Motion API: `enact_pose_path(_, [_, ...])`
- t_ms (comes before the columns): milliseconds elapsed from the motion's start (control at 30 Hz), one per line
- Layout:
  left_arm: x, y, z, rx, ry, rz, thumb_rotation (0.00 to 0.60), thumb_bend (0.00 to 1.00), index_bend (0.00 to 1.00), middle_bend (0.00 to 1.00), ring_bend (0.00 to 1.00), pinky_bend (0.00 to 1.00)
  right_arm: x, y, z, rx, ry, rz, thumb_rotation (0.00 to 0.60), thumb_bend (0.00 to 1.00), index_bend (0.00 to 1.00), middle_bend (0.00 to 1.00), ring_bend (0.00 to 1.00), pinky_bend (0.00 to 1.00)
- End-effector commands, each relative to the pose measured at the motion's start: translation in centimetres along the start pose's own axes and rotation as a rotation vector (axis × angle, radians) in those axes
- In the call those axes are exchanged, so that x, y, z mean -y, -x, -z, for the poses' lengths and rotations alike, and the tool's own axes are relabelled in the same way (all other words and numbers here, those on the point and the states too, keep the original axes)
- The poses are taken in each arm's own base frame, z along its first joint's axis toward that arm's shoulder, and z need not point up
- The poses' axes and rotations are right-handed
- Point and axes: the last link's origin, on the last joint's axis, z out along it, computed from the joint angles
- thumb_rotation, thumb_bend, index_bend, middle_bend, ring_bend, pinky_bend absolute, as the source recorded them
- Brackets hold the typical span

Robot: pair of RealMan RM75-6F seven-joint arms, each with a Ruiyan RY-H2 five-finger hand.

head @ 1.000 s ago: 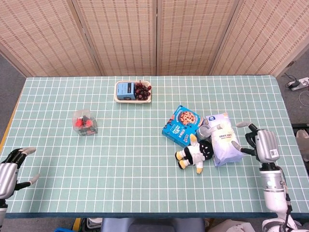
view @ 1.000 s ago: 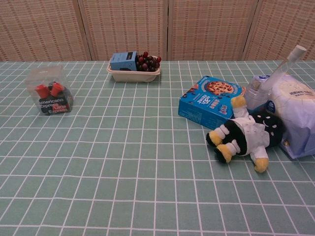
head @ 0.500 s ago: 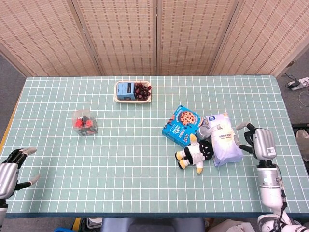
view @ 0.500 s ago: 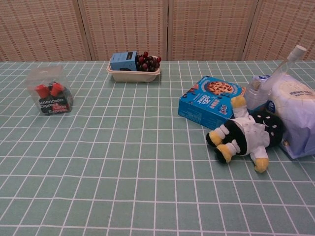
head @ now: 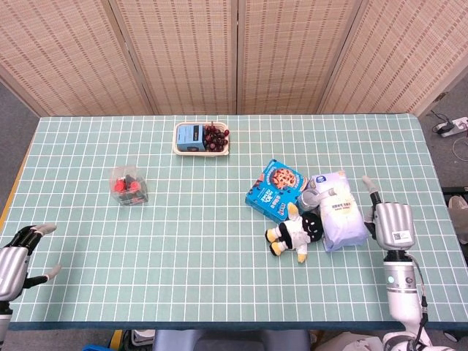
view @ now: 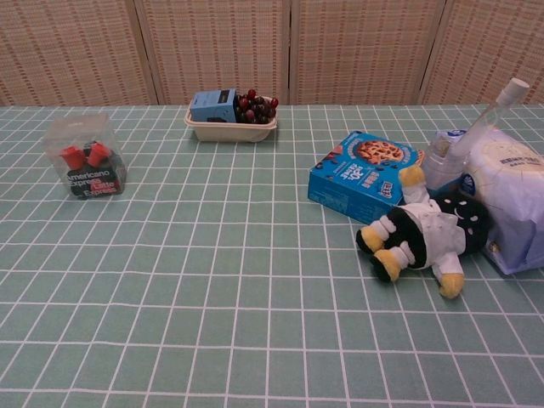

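My right hand (head: 390, 224) hovers at the table's right edge, just right of a white bag (head: 341, 210), back upward, one finger stretched toward the bag's far end; it holds nothing. The chest view shows no part of this hand. A black-and-white plush toy (head: 296, 232) (view: 422, 235) lies against the bag's left side. Behind it are a blue cookie box (head: 276, 189) (view: 361, 174) and a small clear bottle (head: 308, 197) (view: 442, 157). My left hand (head: 14, 259) sits at the front left corner, fingers spread, holding nothing.
A cream tray (head: 202, 152) (view: 229, 132) with a blue carton and dark red fruit stands at the back centre. A clear box of red capsules (head: 129, 186) (view: 85, 157) stands on the left. Wicker screens close off the back.
My right hand has turned its back upward and drawn in beside the white bag, its fingers less spread than before. The left hand and all objects stay put.
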Motion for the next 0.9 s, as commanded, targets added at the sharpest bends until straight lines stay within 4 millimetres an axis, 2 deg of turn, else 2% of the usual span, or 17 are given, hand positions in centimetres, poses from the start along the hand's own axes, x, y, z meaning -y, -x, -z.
enact_pose_path(33, [0.0,0.0,0.0,0.001,0.000,0.002,0.600,0.17,0.29,0.25,0.19,0.47,1.3,1.0,0.4,0.022,0.004,0.008,0.600,1.00,0.06,1.00,1.00,1.00])
enact_pose_path(433, [0.1,-0.5,0.1,-0.010,-0.003,0.013,0.600,0.17,0.29,0.26,0.19,0.47,3.9,2.7,1.0,0.078,-0.004,-0.034,0.600,1.00,0.05,1.00,1.00,1.00])
enact_pose_path(900, [0.5,-1.1,0.2,-0.024,-0.016,0.019,0.600,0.17,0.29,0.26,0.19,0.47,6.0,3.0,0.6,0.121,-0.038,-0.055,0.600,1.00,0.05,1.00,1.00,1.00])
